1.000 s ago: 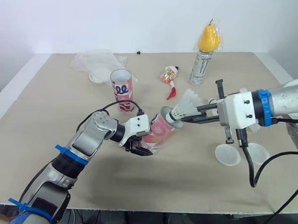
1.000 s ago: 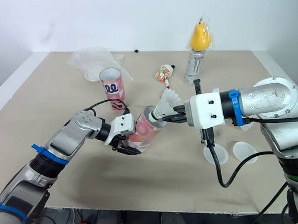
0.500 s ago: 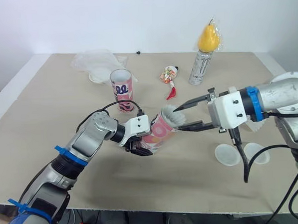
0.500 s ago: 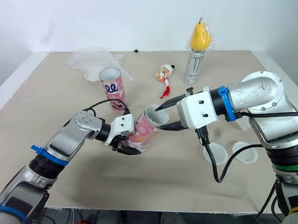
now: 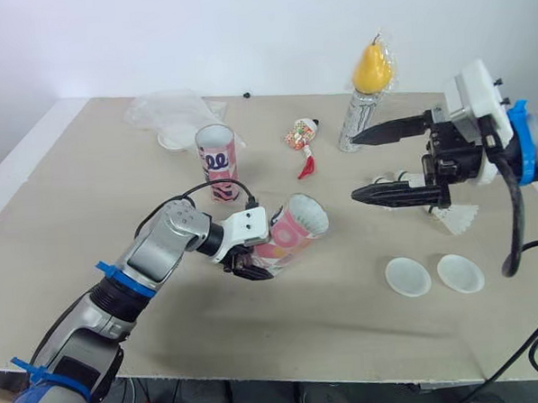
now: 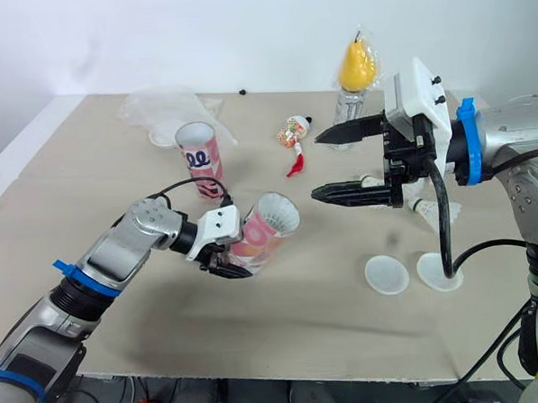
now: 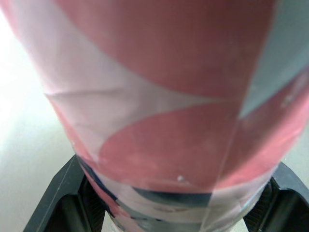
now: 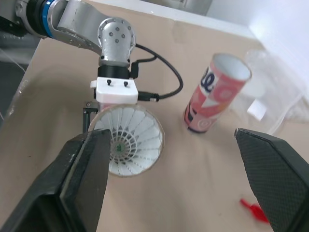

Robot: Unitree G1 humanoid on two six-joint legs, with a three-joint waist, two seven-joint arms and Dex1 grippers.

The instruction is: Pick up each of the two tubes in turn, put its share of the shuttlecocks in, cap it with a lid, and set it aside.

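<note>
- The tilted tube (image 5: 292, 236), low over the table (image 5: 79, 184), is clamped by the left gripper (image 5: 251, 265).
- The shuttlecock (image 8: 126, 145) now sits inside it.
- The right gripper (image 5: 355, 168) has drawn back, fingers spread, apparently empty.

Tubes, pink and white: two. One tilted tube (image 5: 289, 239), one upright tube (image 5: 219, 161).

Shuttlecocks: two sure. One nested shuttlecock (image 8: 126, 145) inside the tilted tube, one loose shuttlecock (image 5: 457, 219) on the table. White bits beside the loose one are half hidden, so not counted.

Lids: two, the left lid (image 5: 408, 276) and the right lid (image 5: 460, 273).

White disc (image 5: 177, 137) by the plastic bag (image 5: 166, 106): one each; whether the disc is a lid, can't tell.

Can (image 5: 359, 124): one.

Yellow pear (image 5: 373, 67): one.

Hanging ornament (image 5: 303, 133): one.

Red tassel on the ornament: one.
</note>
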